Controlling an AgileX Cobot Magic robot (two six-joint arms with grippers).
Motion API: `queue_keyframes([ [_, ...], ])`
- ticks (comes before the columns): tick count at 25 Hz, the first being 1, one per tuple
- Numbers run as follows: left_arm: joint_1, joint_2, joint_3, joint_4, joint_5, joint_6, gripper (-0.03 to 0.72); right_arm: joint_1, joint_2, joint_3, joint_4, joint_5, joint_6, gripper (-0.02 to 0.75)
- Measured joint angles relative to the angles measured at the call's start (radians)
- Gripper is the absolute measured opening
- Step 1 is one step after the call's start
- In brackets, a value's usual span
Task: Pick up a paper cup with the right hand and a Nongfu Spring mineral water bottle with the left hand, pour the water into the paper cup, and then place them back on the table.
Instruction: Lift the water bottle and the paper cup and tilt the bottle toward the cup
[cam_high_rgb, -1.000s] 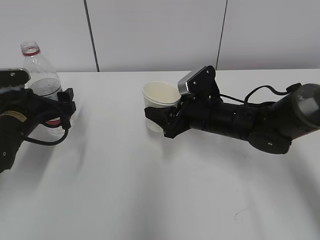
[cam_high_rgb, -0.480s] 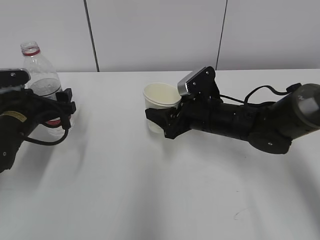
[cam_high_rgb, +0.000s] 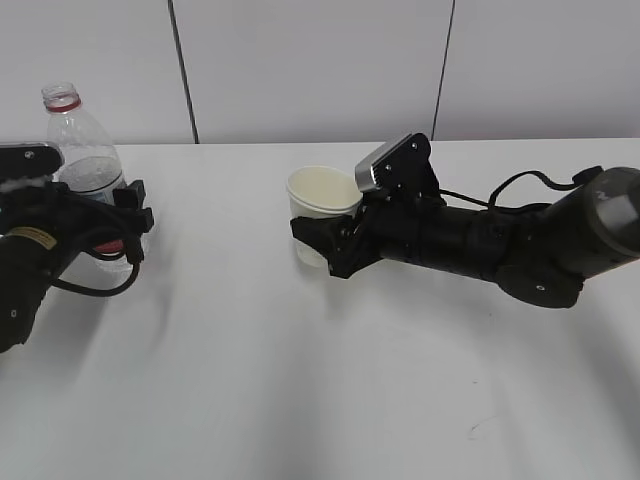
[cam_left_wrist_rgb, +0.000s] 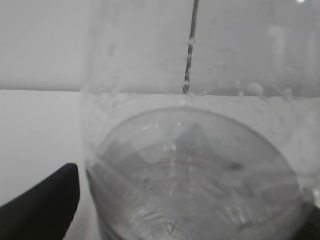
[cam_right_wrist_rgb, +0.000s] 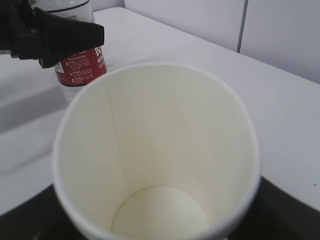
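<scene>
Starting at the far left edge: the Nongfu Spring mineral water bottle (cam_high_rgb: 88, 165) stands upright on the table (cam_high_rgb: 300, 380), close to the back edge where the tabletop meets the wall. Its cap is off, red neck ring showing, and the water (cam_left_wrist_rgb: 200, 175) only fills the lower part. The left hand (cam_high_rgb: 128, 215) comes in low from the left border, arm nearly level with the tabletop, yellow label on its side and a black cable looped underneath. Its jaws sit either side of the bottle's lower body, around the red label. In the left wrist view the bottle fills almost everything, with one dark finger (cam_left_wrist_rgb: 47, 202) just left of the bottle wall. Can't honestly tell whether the jaws are pressing on the plastic or just bracketing it.

Right of the bottle there's a good stretch of bare white table, then the paper cup (cam_high_rgb: 322, 205) around the middle. It's upright, empty, cream inside. The right hand (cam_high_rgb: 325, 245) reaches in from the right border, arm lying low and almost horizontal, grey plate tilted above the wrist. Its jaws are clamped on the cup's lower half; whether the base touches the table I can't say.

In front of the cup, everything is open tabletop down to the near edge, apart from a small dark scuff (cam_high_rgb: 483, 428) off to the right.
</scene>
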Motion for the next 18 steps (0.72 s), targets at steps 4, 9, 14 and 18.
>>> queue_keyframes([
  [4,0.0,0.044,0.0,0.02,-0.048,0.0,0.595,0.0,0.0,0.0,-0.002,0.002,0.0,0.491],
  [9,0.0,0.048,0.0,0.023,-0.071,0.0,0.595,0.0,0.0,0.0,-0.002,0.004,0.0,0.491],
  [14,0.0,0.048,0.0,0.022,-0.075,0.0,0.592,0.0,0.0,0.0,-0.002,0.005,0.0,0.491],
  [18,0.0,0.048,0.0,0.022,-0.075,0.0,0.547,0.0,0.0,0.0,-0.002,0.005,0.001,0.491],
])
